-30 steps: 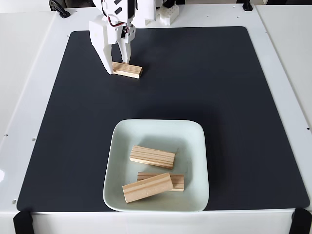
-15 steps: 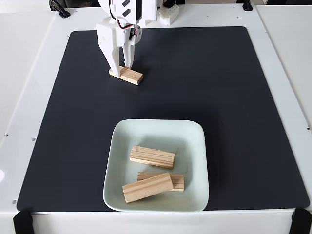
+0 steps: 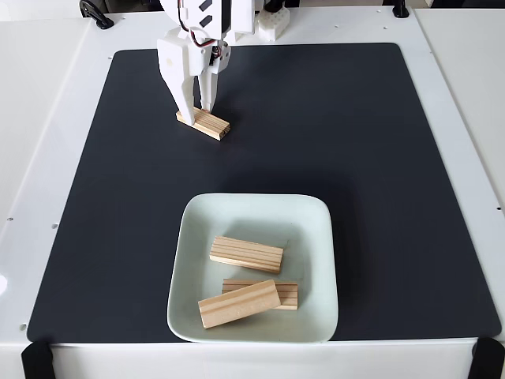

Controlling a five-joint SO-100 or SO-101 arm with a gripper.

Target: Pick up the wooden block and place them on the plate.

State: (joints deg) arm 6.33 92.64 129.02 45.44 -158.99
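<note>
**Pine on the mat, three blocks home, one under the fingers**

Pale mint-white, square and round-cornered, the raised-rim plate (image 3: 254,212) sits nearest the camera on the black mat (image 3: 379,158). Three small light pine blocks lie inside it: one tilted at the front (image 3: 238,304), one partly tucked behind that (image 3: 272,290), and one lying across the middle (image 3: 246,253).

Farther back, toward the mat's upper left in the fixed view, the fourth wooden block (image 3: 207,123) lies skewed on the mat. The white two-finger gripper (image 3: 198,106) stands over its left end, fingers drawn close together and their tips down either side of the block. They are pinching the wood, not only touching its top.

The risk, as I judge it, lies in the off-centre hold: caught by one end, the block could pivot or slip free on the lift, and its skew against the fingers makes a twist likelier. The plate's crowded front half leaves the far half as the safer landing.
</note>
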